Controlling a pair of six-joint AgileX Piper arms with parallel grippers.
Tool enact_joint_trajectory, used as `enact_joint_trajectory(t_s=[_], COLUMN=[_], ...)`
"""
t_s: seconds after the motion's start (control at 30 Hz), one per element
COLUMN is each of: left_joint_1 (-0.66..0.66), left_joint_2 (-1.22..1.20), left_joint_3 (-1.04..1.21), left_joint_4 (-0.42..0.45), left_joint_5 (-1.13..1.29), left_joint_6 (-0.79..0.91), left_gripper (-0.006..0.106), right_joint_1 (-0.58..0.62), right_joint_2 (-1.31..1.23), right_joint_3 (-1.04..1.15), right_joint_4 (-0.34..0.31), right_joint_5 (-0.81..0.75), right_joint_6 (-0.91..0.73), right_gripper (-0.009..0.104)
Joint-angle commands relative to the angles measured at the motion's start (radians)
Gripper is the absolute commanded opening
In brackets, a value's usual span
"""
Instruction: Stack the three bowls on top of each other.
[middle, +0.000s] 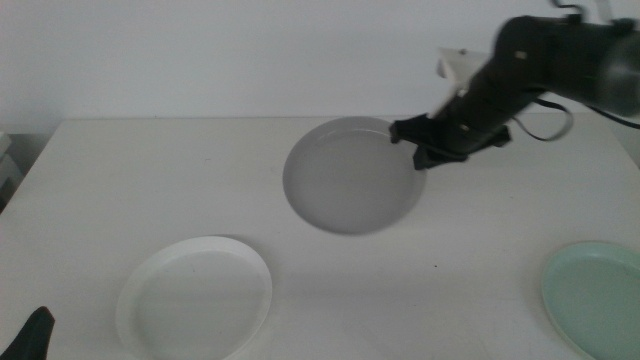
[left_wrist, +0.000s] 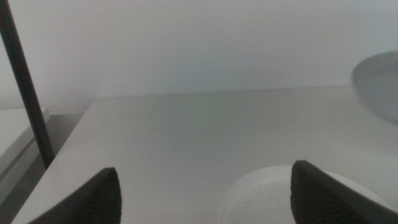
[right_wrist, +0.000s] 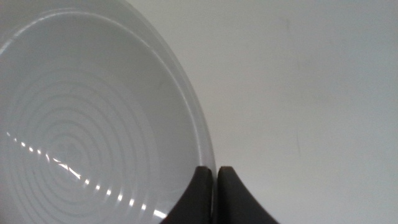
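Note:
The grey bowl (middle: 350, 175) hangs tilted above the middle of the table, and my right gripper (middle: 420, 152) is shut on its right rim. Up close in the right wrist view, the two jaws pinch that grey bowl's (right_wrist: 93, 124) rim, at my right gripper (right_wrist: 216, 171). The white bowl (middle: 195, 298) rests flat at the front left, and the pale mint green bowl (middle: 595, 295) sits at the front right edge. My left gripper (middle: 30, 335) waits at the bottom left corner, open, with the white bowl (left_wrist: 273, 199) just ahead of my left gripper (left_wrist: 205, 193).
A dark upright rod (left_wrist: 25, 87) stands past the table's left edge. A white mount is fixed to the right arm (middle: 560, 60). The table's far edge meets a plain white wall.

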Motion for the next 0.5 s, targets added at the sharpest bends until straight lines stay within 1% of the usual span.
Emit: enact_joint_trajectory(t_s=[0.0, 0.1, 0.27, 0.47], left_joint_1=[0.001, 0.001, 0.001, 0.001], left_joint_2=[-0.014, -0.014, -0.014, -0.014], left_joint_3=[-0.005, -0.005, -0.005, -0.005], left_joint_4=[-0.004, -0.004, -0.004, -0.004], left_joint_5=[-0.078, -0.078, -0.078, -0.078], left_joint_6=[-0.013, -0.013, -0.013, -0.013], left_gripper=[0.105, 0.105, 0.105, 0.105], right_joint_1=[0.032, 0.068, 0.121, 0.183], right_joint_2=[-0.187, -0.332, -0.483, -0.509], right_joint_3=[0.139, 0.304, 0.514, 0.646], right_joint_4=[-0.001, 0.001, 0.010, 0.016], right_joint_5=[-0.095, -0.160, -0.223, -0.250], right_joint_6=[-0.006, 0.011, 0.054, 0.054], right_gripper=[-0.001, -0.001, -0.001, -0.001])
